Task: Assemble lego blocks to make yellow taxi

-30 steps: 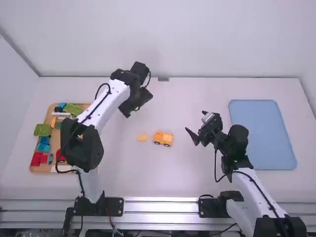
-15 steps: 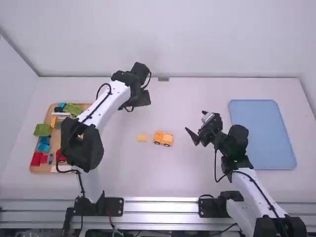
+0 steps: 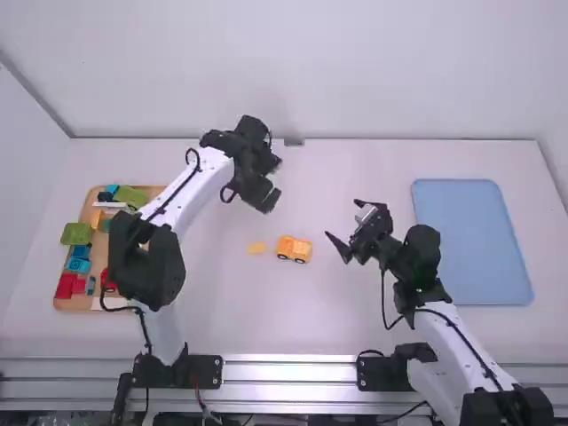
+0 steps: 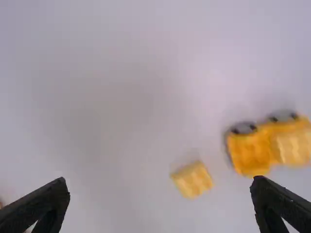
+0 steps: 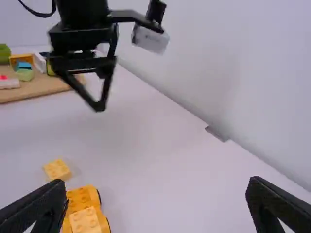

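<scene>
My left gripper [image 3: 263, 197] hangs above the table, behind and slightly left of the blocks. In the left wrist view the left gripper [image 4: 160, 196] is open and holds nothing. An orange-yellow wheeled car body [image 3: 294, 249] rests on the table, with a lighter yellow block [image 4: 292, 147] on one end. A loose pale yellow block [image 3: 256, 248] lies just left of it, not touching. Right of the car, my right gripper [image 3: 339, 245] stands open over the table; in the right wrist view the right gripper [image 5: 158, 201] has nothing between its fingers.
At the left, a wooden tray [image 3: 82, 303] bears green, blue, red and other coloured blocks. A flat blue tray [image 3: 470, 240] lies on the right of the table [image 3: 328, 328]. A wall runs behind the table's back edge.
My left gripper has turned and swung slightly right and nearer the blocks. The right gripper has shifted slightly left. The car and the loose block have kept their places.
</scene>
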Robot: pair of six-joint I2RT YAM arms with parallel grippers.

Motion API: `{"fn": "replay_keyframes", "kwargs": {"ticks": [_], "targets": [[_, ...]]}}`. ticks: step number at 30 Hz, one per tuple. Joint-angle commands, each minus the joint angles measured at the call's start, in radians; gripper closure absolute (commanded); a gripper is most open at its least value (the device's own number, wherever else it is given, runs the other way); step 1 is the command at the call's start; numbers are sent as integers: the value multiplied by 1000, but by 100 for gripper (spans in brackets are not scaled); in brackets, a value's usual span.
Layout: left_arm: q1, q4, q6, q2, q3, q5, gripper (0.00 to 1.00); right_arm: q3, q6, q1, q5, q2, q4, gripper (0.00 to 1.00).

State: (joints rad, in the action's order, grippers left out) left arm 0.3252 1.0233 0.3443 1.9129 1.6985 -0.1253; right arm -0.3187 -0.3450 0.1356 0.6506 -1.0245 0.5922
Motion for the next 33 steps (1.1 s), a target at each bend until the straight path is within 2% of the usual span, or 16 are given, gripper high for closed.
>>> {"fn": "replay_keyframes", "kwargs": {"ticks": [1,4,5,6,8,13,14,16,18,21,24,28,30,33], "targets": [[-21,40,400,-79,-39,-260,1,5,5,0,3,11,3,2],[-56,122,769,-132,-115,-459,1,5,5,-16,4,11,3,2],[-58,126,787,-133,-119,-467,1,5,5,-19,3,11,3,2],[-78,148,934,-144,-156,-520,1,5,4,-25,4,11,4,2],[-105,148,1035,-150,-195,-552,1,5,5,-26,3,11,6,2],[-156,100,1075,-149,-300,-492,1,5,4,-26,3,11,11,2],[-159,32,1075,-149,-340,-423,1,5,4,-26,3,11,11,2],[-163,-34,1066,-149,-379,-395,1,5,4,-26,3,11,13,2],[-160,-81,1065,-149,-414,-425,1,5,4,-23,3,11,14,2],[-163,-161,1223,-150,-485,-476,1,5,4,-24,4,11,18,2],[-180,-199,1265,-150,-520,-525,1,5,4,-25,4,11,21,2],[-275,-335,1275,-150,-609,-729,1,5,5,-25,4,11,30,2],[-293,-364,1265,-149,-628,-761,1,5,5,-26,4,11,32,2],[-368,-489,1193,-133,-701,-917,1,5,4,-23,4,11,37,2]]}}
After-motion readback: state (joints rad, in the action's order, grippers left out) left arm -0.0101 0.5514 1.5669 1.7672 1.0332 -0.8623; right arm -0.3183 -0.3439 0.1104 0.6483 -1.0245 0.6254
